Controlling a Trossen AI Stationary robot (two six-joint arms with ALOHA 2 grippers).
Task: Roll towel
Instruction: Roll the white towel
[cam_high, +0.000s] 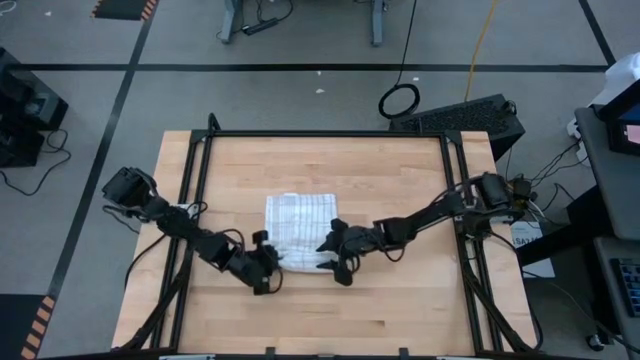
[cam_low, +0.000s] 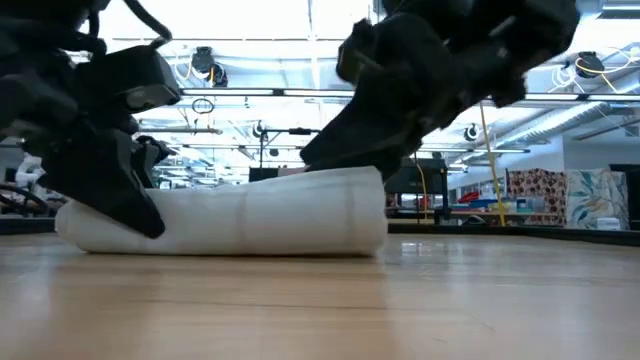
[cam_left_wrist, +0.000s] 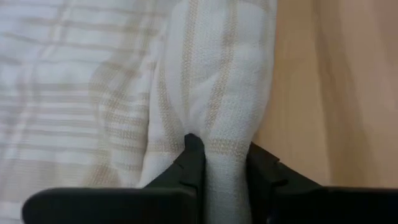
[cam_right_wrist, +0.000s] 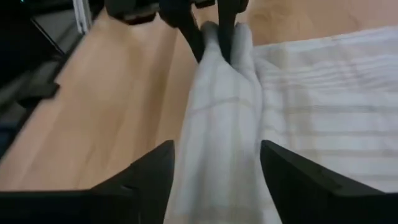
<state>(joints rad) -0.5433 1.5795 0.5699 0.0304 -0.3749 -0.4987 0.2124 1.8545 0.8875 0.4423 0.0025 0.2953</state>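
Note:
The white checked towel (cam_high: 295, 220) lies on the wooden table (cam_high: 400, 170). Its near part is rolled into a tube (cam_low: 250, 215), and its far part lies flat (cam_right_wrist: 336, 106). My left gripper (cam_high: 270, 266) is shut on the roll's left end, which also shows in the left wrist view (cam_left_wrist: 227, 168). My right gripper (cam_high: 336, 258) is open at the roll's right end. Its fingers stand on either side of the roll (cam_right_wrist: 217, 162). In the low view (cam_low: 360, 150) it sits just over the roll's top; I cannot tell whether it touches. My left gripper pinches the roll's left end (cam_left_wrist: 227, 146) between its two fingers (cam_left_wrist: 193, 163), and the cloth bunches narrow where they meet it. The fingers come down at a steep slant from the table's left, along the roll. One finger (cam_low: 125, 205) stands on the roll's near side. The roll lies on the table.
Black frame rails (cam_high: 200, 200) run along the table's left, right and far sides. Bare wood lies near the front edge (cam_high: 320, 320) and at the far side (cam_high: 320, 165). Cables and equipment (cam_high: 460, 115) lie on the floor beyond the table.

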